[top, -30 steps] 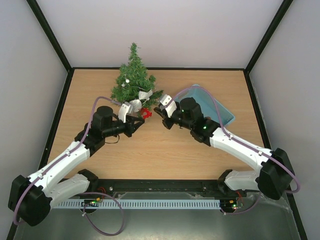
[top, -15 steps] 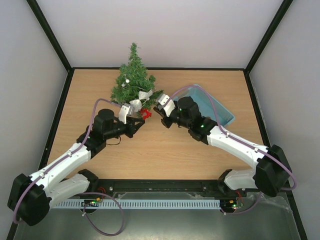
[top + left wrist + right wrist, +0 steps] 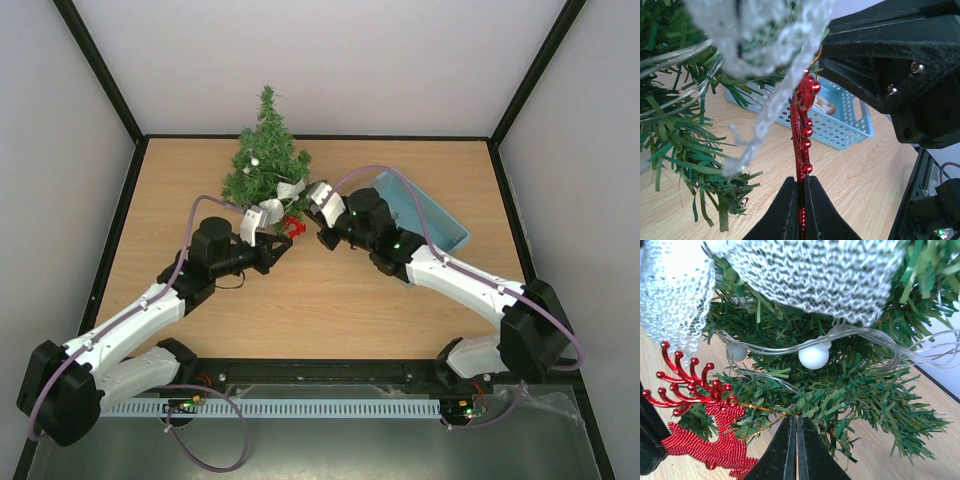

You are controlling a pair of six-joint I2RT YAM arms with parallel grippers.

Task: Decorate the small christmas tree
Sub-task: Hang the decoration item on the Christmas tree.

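The left jaws pinch a red reindeer (image 3: 802, 125) by its body, and the right jaws are closed on its gold loop (image 3: 762, 412). The two meet at the near right skirt of the tree (image 3: 265, 160), which stands at the far edge of the tabletop (image 3: 330, 300), left of centre. Over the past second the right arm has swung left and farther in, bringing the loop against the lower branches, while the left arm has barely shifted. The ornament looks close to being hooked on, though the loop is not yet over a twig. White ribbon (image 3: 805, 275) and lights (image 3: 813, 356) already dress the tree. To the right, a blue basket (image 3: 445, 228) sits partly behind the right arm and holds one brownish item, too small to name.
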